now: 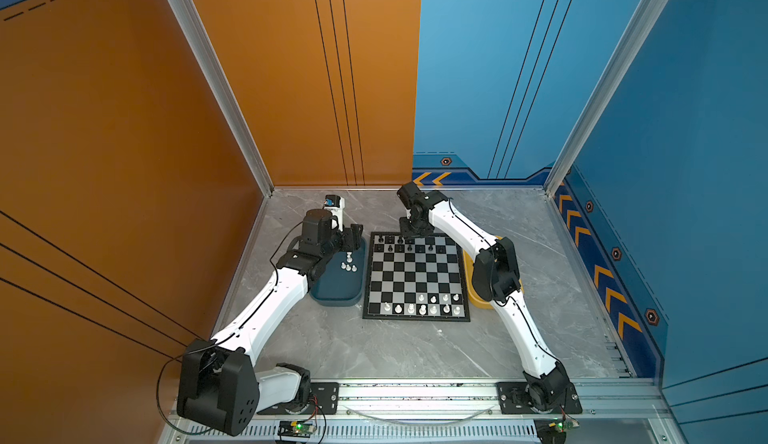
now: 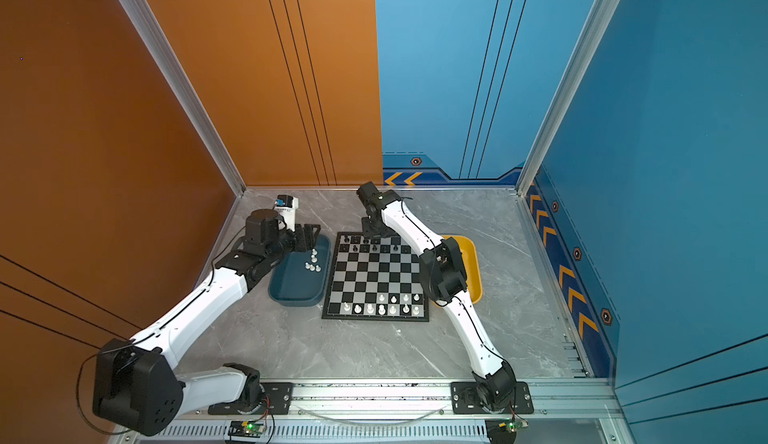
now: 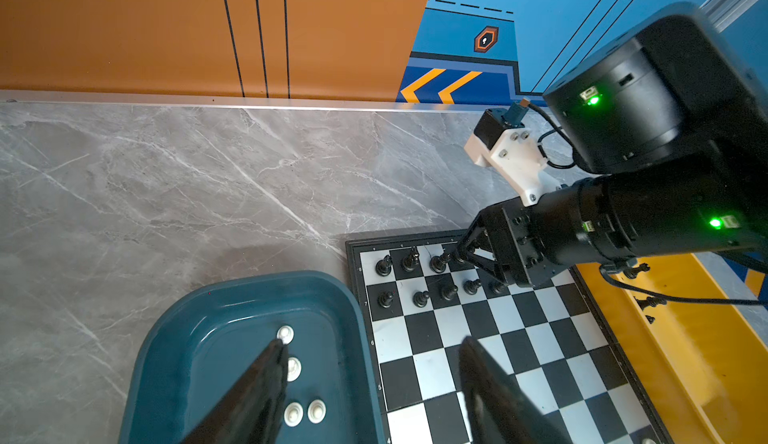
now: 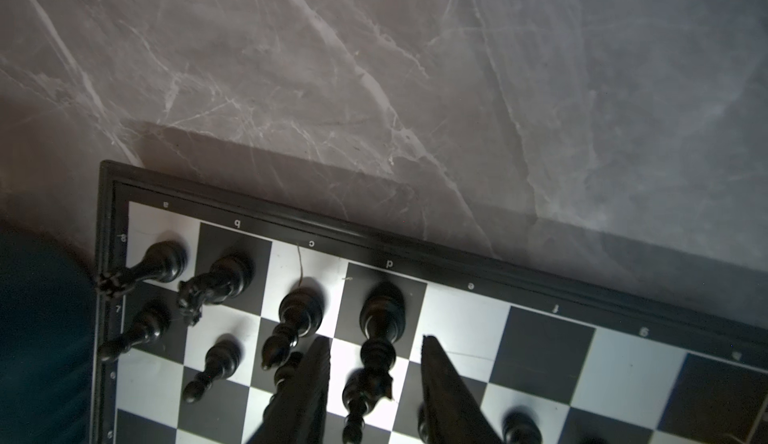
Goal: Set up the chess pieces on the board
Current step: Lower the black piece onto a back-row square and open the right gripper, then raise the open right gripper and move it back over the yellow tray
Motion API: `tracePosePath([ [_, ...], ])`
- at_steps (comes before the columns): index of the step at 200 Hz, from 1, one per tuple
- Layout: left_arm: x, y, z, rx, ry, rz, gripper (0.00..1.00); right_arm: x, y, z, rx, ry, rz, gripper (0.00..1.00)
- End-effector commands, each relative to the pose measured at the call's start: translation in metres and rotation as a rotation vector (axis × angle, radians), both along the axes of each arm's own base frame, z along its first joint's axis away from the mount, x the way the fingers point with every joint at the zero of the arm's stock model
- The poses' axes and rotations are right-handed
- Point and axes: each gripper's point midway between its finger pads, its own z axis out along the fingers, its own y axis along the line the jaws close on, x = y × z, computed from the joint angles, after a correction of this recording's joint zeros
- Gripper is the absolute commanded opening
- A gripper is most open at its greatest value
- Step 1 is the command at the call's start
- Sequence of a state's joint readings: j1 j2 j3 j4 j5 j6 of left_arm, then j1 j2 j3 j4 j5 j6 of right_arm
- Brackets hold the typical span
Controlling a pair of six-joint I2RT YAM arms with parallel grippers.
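The board [image 1: 415,276] [image 2: 374,276] lies mid-table. Black chess pieces [image 1: 390,248] fill part of its two far rows, and white pieces [image 1: 432,309] part of its two near rows. My right gripper [image 4: 376,344] [image 1: 405,238] hangs over the far row, open, its fingers on either side of a tall black piece [image 4: 382,315] that stands free on a dark square. My left gripper [image 3: 374,341] [image 1: 354,234] is open and holds nothing, poised over the seam between board and blue tray [image 3: 174,338]. Several white pieces [image 3: 293,415] stand in that tray.
A yellow tray [image 2: 469,250] [image 3: 685,338] with a few black pieces [image 3: 652,302] sits right of the board, partly under my right arm. Orange and blue walls close the back and sides. A metal rail [image 1: 415,396] runs along the front edge.
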State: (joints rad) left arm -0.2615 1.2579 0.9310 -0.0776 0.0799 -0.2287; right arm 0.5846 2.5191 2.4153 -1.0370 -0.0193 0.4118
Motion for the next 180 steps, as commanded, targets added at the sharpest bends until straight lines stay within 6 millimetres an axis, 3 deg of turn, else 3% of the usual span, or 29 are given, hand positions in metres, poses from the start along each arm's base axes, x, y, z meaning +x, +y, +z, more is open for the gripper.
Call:
tracePosePath([
  [1, -0.002, 0.002, -0.002, -0.003, 0.002, -0.005, 0.67, -0.001, 0.003, 0.021, 0.013, -0.030, 0.009, 0.42],
  [51, -0.002, -0.001, 0.003, -0.022, -0.007, -0.010, 0.67, -0.001, -0.027, 0.085, 0.009, -0.129, 0.005, 0.48],
  [74, -0.001, -0.002, 0.004, -0.030, -0.007, -0.013, 0.67, -0.008, -0.057, 0.113, -0.020, -0.168, -0.020, 0.48],
  [110, 0.000, -0.005, 0.005, -0.036, -0.009, -0.017, 0.67, -0.031, -0.113, 0.140, -0.029, -0.212, -0.092, 0.46],
  [131, 0.002, -0.008, 0.005, -0.040, -0.006, -0.022, 0.67, -0.048, -0.151, 0.139, -0.046, -0.212, -0.159, 0.45],
  [152, 0.004, -0.015, 0.005, -0.044, 0.001, -0.036, 0.67, -0.068, -0.187, 0.122, -0.050, -0.177, -0.235, 0.44],
  [180, 0.007, -0.027, 0.004, -0.041, 0.012, -0.064, 0.66, -0.089, -0.217, 0.100, -0.041, -0.140, -0.313, 0.43],
])
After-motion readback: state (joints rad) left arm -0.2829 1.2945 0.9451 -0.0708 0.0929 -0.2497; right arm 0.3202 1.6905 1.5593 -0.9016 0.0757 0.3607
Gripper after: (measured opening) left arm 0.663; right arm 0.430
